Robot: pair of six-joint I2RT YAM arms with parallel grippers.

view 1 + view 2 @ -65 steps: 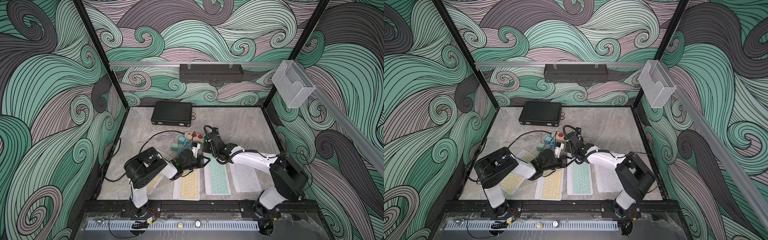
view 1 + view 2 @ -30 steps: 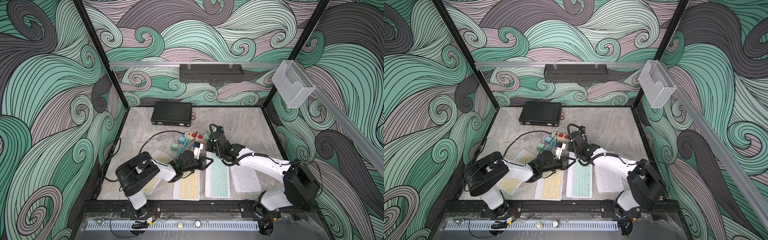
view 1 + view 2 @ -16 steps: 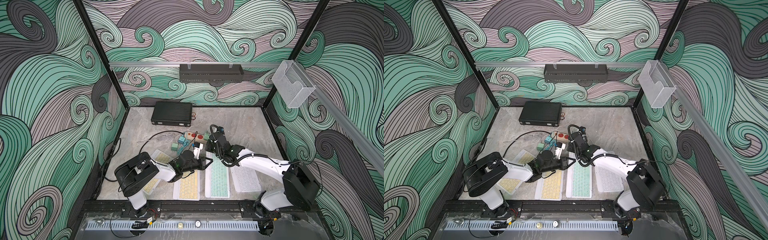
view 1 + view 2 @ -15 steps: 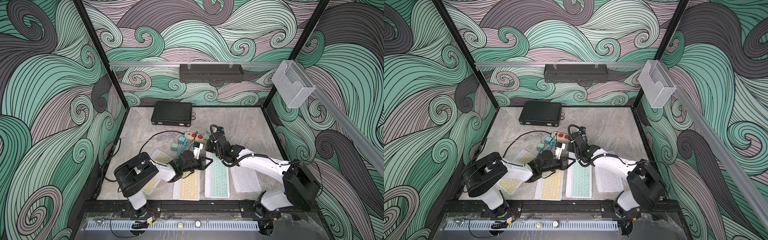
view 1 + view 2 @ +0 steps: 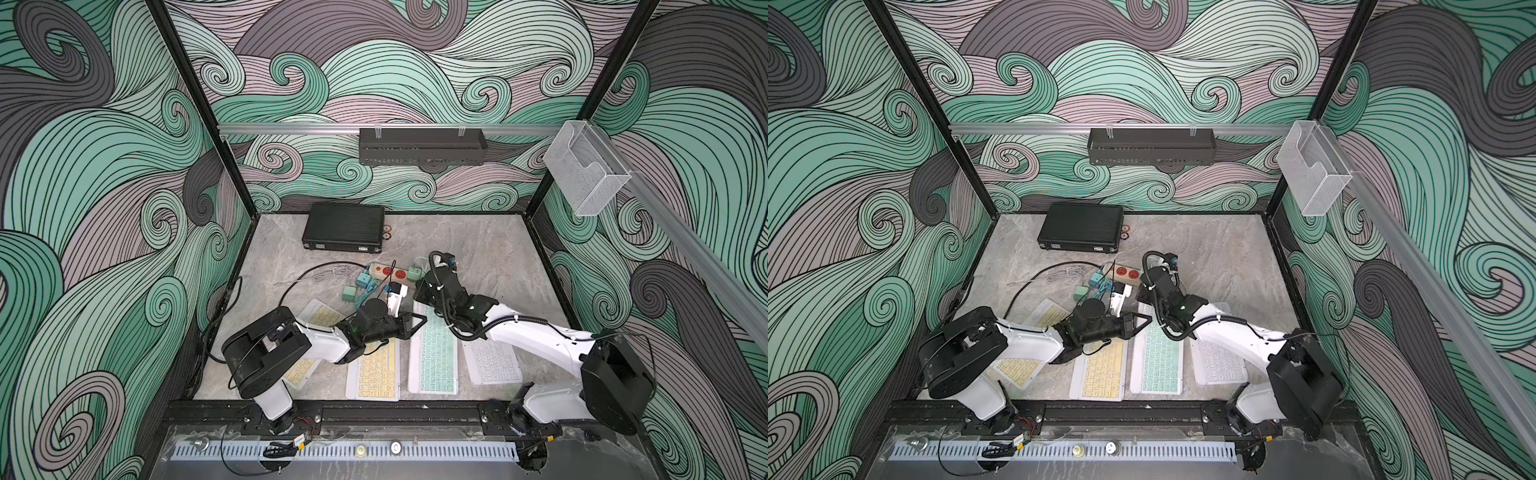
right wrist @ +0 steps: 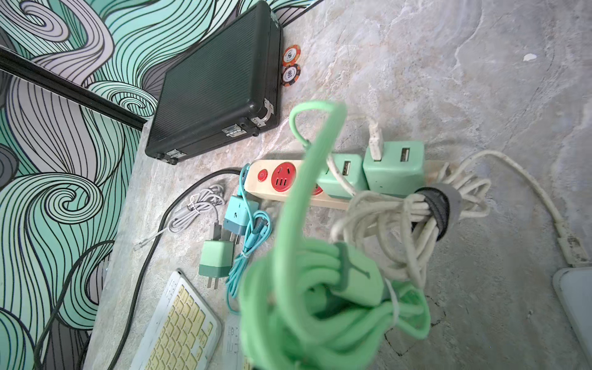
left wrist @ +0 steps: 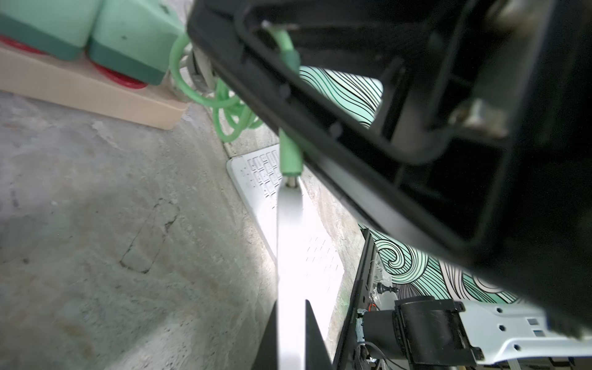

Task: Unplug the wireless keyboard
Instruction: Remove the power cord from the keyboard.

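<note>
The left gripper is pressed together on the thin edge of the keyboard, the one with green keys. The white edge sits right between its two fingers. I think it holds on so the keyboard cannot slide when the plug gets pulled.

The green plug sticks into the end of the keyboard, just past the left gripper's tips. A tiny silver bit shows where the plug meets the keyboard. So it may be a little way out, but it is not free yet.

The right gripper is right at that plug, tip to tip with the left gripper. Its jaws are pressed nearly together, and it looks like it pinches the plug. Its black fingers hide the exact spot. The green cord hangs in a bundle close under the right gripper, with the power strip just beyond it.

One gripper holds and one pulls, so the next move looks like a straight pull away from the keyboard.
</note>
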